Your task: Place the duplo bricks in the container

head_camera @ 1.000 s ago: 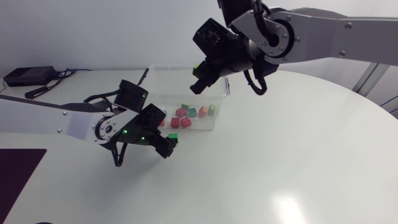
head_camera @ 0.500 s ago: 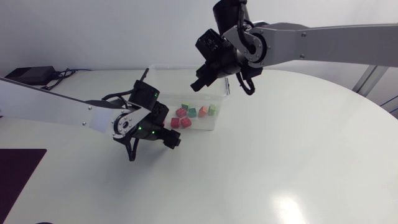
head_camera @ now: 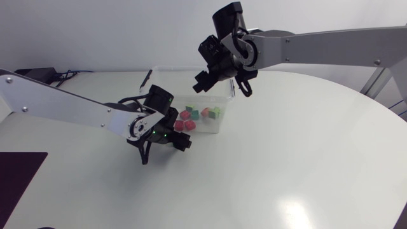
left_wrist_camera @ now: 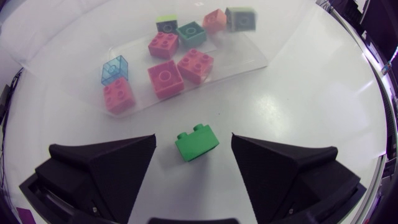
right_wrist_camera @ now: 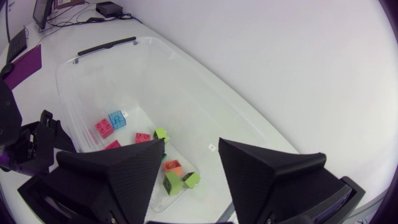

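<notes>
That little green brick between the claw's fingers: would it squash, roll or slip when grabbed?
Probably not squash: the green brick looks like hard, blocky plastic. Rolling seems unlikely, since it lies on a flat face on the table. It sits skewed between the left claw's open fingers, so it might twist as they close.

A white counter (head_camera: 305, 146) with a rounded edge was seen from above. Its surface was smooth and glossy, and a soft patch of reflected light was caught near its front. A small black box (head_camera: 28, 77) was set at the far left edge, and thin dark cables (head_camera: 63, 76) were laid from it along the back of the counter. A dark purple mat (head_camera: 18, 181) was spread flat at the near left edge, well apart from the box. Only part of its outline could be made out.
</notes>
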Motion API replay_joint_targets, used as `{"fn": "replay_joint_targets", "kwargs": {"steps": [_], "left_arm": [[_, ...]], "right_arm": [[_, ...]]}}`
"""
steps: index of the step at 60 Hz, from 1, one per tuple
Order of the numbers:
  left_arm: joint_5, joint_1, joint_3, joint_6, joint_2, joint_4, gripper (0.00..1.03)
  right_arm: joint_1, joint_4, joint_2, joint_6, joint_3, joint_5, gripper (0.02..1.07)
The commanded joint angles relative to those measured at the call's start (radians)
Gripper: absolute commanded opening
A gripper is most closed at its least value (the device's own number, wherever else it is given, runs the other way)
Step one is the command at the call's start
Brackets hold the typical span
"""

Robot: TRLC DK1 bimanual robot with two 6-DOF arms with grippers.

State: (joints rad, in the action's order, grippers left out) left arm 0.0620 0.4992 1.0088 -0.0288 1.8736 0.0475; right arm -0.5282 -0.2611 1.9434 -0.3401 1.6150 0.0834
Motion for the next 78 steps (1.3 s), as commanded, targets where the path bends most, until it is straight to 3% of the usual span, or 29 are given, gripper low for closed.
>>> {"fn": "replay_joint_targets", "kwargs": {"steps": [1, 15, 25, 41, 50, 63, 78], "left_arm": [[0.012, 0.004, 0.036, -0.037, 0.036, 0.014, 0.82], [0.015, 0.01, 0.042, -0.052, 0.056, 0.023, 0.55], [0.013, 0.016, 0.047, -0.054, 0.065, 0.023, 0.26], [0.015, 0.027, 0.02, -0.046, 0.027, 0.025, 0.24], [0.015, 0.029, -0.016, -0.023, -0.143, 0.055, 0.25], [0.015, -0.024, 0.037, 0.021, -0.378, 0.147, 0.25], [0.009, -0.083, 0.163, 0.055, -0.387, 0.081, 0.25]], "right_arm": [[-0.001, 0.006, -0.027, 0.018, -0.017, 0.012, 0.85], [-0.013, 0.01, -0.127, 0.018, -0.116, 0.016, 0.88], [-0.015, 0.013, -0.205, 0.018, -0.198, 0.016, 0.88], [-0.033, 0.022, -0.354, 0.016, -0.368, 0.016, 0.88], [-0.039, 0.022, -0.437, 0.013, -0.461, 0.016, 0.88], [-0.05, 0.022, -0.515, 0.018, -0.566, 0.016, 0.89], [-0.061, 0.025, -0.572, 0.026, -0.639, 0.016, 0.89]]}}
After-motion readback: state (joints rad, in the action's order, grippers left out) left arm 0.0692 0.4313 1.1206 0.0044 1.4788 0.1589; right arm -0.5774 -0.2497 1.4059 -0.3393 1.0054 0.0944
